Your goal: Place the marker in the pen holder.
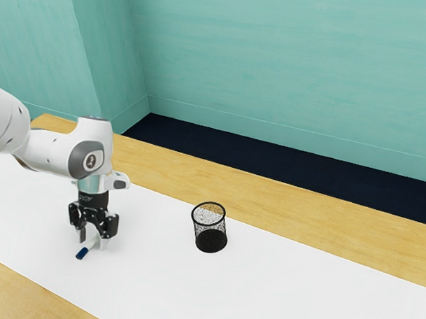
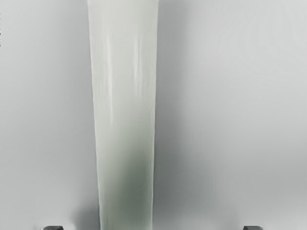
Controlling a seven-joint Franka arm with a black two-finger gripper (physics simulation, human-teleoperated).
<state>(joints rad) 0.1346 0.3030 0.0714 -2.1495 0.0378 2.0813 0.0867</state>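
Marker (image 1: 84, 252): one, lying on the desk (image 1: 254, 178), exterior view's left, blue end near. Foreseeable fault: it sits off-centre, so one finger may meet it first and roll or skew it. Pen holder (image 1: 211, 240): one, upright, farther right. Claw (image 1: 92, 242): one, pointing down, low, open astride the marker.

This is a room of unclear kind, with teal walls (image 1: 272, 70), dark floor (image 1: 290, 164) and a wooden table (image 1: 323, 224).
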